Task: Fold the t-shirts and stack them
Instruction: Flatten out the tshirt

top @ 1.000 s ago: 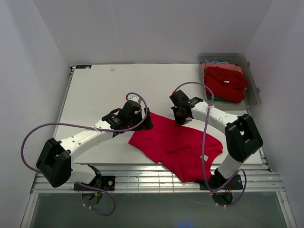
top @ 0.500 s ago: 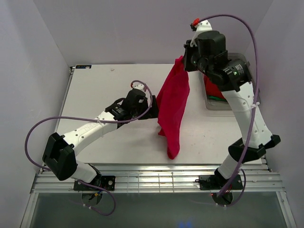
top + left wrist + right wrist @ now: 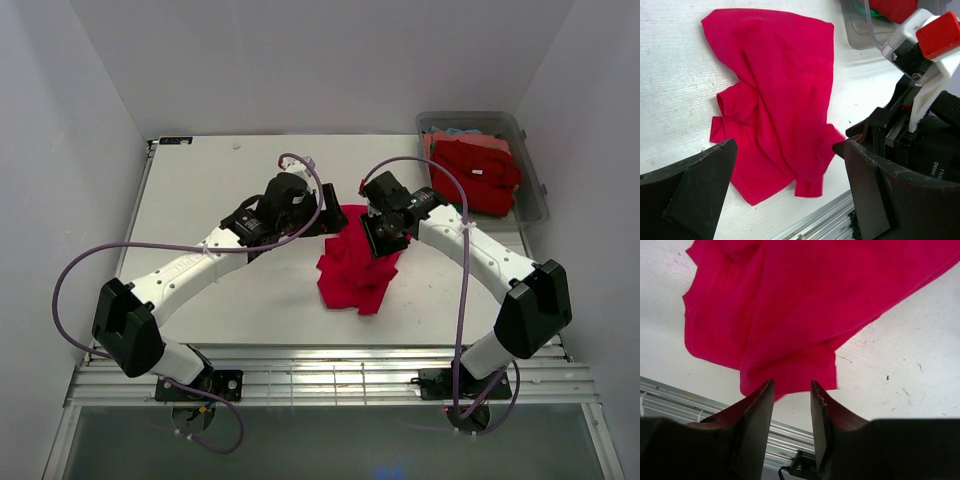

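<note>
imo left hand [image 3: 790, 144], spread wide above the crumpled red fabric t-shirt [image 3: 350, 275], holds nothing; right hand [image 3: 792, 383] over it, cant tell if pinching.

You have a white table [image 3: 200, 180] enclosed on three sides by plain pale walls: a back wall [image 3: 320, 60], a left wall [image 3: 50, 150] and a right wall [image 3: 600, 100]. Lighting is even and diffuse, and shadows are soft. In the right wrist view the tabletop shows small dark specks and scuffs [image 3: 887, 376]. A small dark label [image 3: 175, 141] sits at the table's far left corner. Along the near edge runs a strip of metal slats [image 3: 320, 372]. Below it lies a grey-green surface [image 3: 300, 440] with a faint sheen.
</note>
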`<state>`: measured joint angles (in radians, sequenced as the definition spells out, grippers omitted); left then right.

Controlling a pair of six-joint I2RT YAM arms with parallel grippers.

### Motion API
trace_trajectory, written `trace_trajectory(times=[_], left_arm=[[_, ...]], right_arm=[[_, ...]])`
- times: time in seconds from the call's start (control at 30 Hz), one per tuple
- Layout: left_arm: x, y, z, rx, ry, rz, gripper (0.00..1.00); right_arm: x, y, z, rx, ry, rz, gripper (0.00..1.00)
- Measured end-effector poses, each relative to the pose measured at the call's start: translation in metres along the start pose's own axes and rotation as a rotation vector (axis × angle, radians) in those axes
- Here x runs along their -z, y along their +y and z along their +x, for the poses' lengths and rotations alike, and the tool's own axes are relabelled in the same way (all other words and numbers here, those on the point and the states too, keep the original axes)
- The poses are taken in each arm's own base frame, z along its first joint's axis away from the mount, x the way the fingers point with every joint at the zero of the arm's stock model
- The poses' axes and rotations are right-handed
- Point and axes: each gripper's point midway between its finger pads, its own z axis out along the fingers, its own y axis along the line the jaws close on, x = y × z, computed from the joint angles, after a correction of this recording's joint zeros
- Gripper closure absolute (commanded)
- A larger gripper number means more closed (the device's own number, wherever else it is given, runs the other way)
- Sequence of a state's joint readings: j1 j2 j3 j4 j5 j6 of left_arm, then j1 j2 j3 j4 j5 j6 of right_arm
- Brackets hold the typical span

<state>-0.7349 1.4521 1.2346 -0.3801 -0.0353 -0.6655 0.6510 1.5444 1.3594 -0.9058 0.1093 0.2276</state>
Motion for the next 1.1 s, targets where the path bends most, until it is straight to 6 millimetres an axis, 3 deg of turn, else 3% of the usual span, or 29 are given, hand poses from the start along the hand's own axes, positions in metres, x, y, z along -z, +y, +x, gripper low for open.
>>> trace_trajectory(times=[0.17, 0.3, 0.53, 0.63, 0.87, 1.0, 1.1], left_arm=[[-0.006, 0.012, 0.022, 0.007, 0.048, -0.014, 0.02], [-0.008, 0.022, 0.036, 0.011, 0.081, -0.035, 0.02], [-0.010, 0.029, 0.046, 0.010, 0.098, -0.045, 0.02], [-0.011, 0.034, 0.052, 0.010, 0.112, -0.056, 0.02], [-0.011, 0.027, 0.060, 0.004, 0.140, -0.013, 0.03], [-0.014, -0.001, 0.063, -0.077, 0.145, 0.061, 0.02], [-0.031, -0.033, 0.076, -0.171, 0.181, 0.104, 0.02]], right_arm=[[0.001, 0.005, 0.012, -0.043, -0.026, -0.018, 0.51], [0.004, 0.025, 0.018, -0.074, -0.060, -0.070, 0.51], [-0.021, 0.065, 0.063, -0.070, 0.038, -0.110, 0.52], [-0.028, 0.074, 0.074, -0.071, 0.064, -0.099, 0.52], [-0.031, 0.057, 0.070, -0.113, 0.049, 0.014, 0.52], [-0.011, 0.041, 0.067, -0.163, 0.009, 0.091, 0.52], [0.016, 0.020, 0.069, -0.229, -0.050, 0.151, 0.51]])
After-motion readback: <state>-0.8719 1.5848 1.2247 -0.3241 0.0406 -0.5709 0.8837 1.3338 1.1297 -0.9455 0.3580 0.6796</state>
